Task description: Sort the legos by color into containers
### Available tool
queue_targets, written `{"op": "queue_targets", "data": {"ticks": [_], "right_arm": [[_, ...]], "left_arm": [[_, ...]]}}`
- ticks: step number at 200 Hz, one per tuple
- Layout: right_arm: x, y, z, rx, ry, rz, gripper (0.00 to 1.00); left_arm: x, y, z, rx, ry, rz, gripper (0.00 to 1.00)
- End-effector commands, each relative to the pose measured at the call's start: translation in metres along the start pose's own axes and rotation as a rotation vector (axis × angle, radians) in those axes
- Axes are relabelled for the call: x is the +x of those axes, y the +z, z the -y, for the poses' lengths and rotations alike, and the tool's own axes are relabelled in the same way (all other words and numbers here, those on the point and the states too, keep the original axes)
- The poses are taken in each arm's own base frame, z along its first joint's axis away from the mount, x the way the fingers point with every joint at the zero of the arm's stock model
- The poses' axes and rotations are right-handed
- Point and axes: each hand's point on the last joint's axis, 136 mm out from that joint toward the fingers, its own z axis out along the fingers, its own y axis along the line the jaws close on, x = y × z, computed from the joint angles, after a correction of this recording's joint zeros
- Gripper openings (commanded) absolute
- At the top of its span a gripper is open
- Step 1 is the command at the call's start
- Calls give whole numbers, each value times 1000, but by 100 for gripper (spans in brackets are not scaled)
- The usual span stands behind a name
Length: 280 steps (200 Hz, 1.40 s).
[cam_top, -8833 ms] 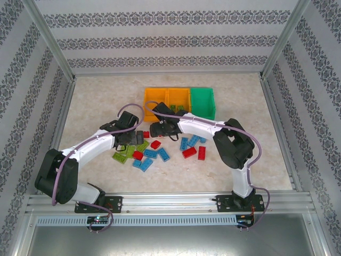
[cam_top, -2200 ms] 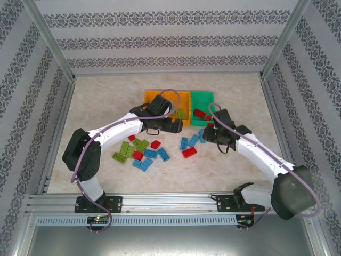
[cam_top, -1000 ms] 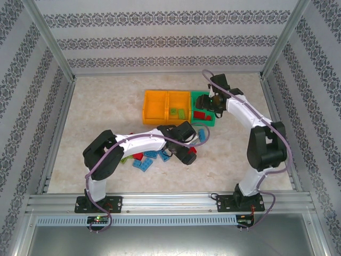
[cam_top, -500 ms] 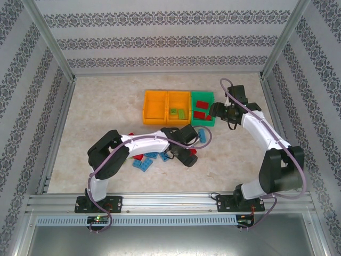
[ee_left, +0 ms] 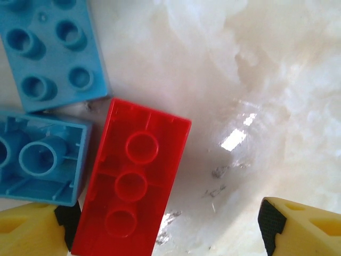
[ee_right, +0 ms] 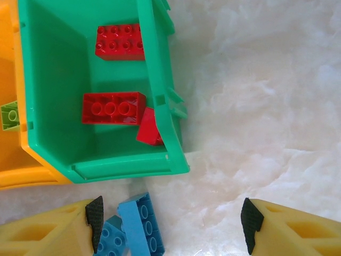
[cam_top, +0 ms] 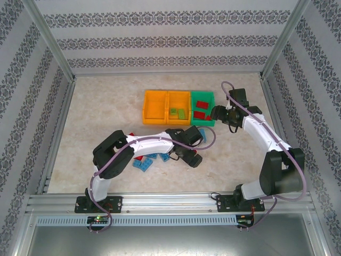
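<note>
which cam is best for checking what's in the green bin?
Right wrist: it looks straight down into the green bin and shows three red legos clearly, one tilted against the side wall. Top external shows the same bin small, with red patches inside whose count is hard to tell.

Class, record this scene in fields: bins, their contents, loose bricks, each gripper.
green bin: three red bricks
middle orange bin: light green bricks
left gripper: open, loose red brick between its jaws, blue bricks beside it
right gripper: open, holding nothing, beside the green bin
</note>
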Motion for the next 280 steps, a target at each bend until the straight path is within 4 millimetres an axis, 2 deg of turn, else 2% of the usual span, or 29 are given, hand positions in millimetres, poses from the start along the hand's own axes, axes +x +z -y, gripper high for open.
{"op": "queue_targets", "data": {"ticks": [1, 41, 58, 63, 84, 98, 141, 171, 198, 223, 236, 264, 280], "right_arm": [[-1, -4, 2, -8, 19, 21, 71], [-4, -8, 8, -6, 29, 33, 72], [-4, -9, 9, -8, 34, 36, 72], [-4, -9, 10, -6, 34, 36, 72], [-3, -8, 13, -3, 39, 34, 72], [-2, -8, 14, -3, 40, 35, 72], [0, -6, 20, 4, 51, 32, 72], [2, -5, 20, -2, 54, 29, 72], [8, 0, 20, -15, 64, 19, 72], [16, 4, 18, -44, 68, 9, 72], [21, 5, 19, -52, 68, 11, 72], [34, 6, 25, -52, 79, 22, 71], [43, 8, 27, -55, 90, 24, 71]], "left_arm": [[-2, 10, 6, -22, -10, -2, 85], [6, 14, 2, -51, -3, -30, 82], [9, 14, -1, -67, -2, -37, 77], [10, 14, -2, -70, -4, -39, 74], [13, 13, -3, -82, 0, -42, 47], [14, 11, -1, -80, 5, -44, 37], [24, 0, 4, -92, 24, -61, 35], [17, -21, 1, -117, 19, -28, 35], [-5, -50, -1, -155, 34, 32, 35], [-39, -75, -8, -163, 23, 110, 36], [-60, -86, -21, -164, -7, 156, 36], [-106, -94, -50, -107, -96, 215, 35], [-132, -90, -64, -62, -132, 232, 35]]}}
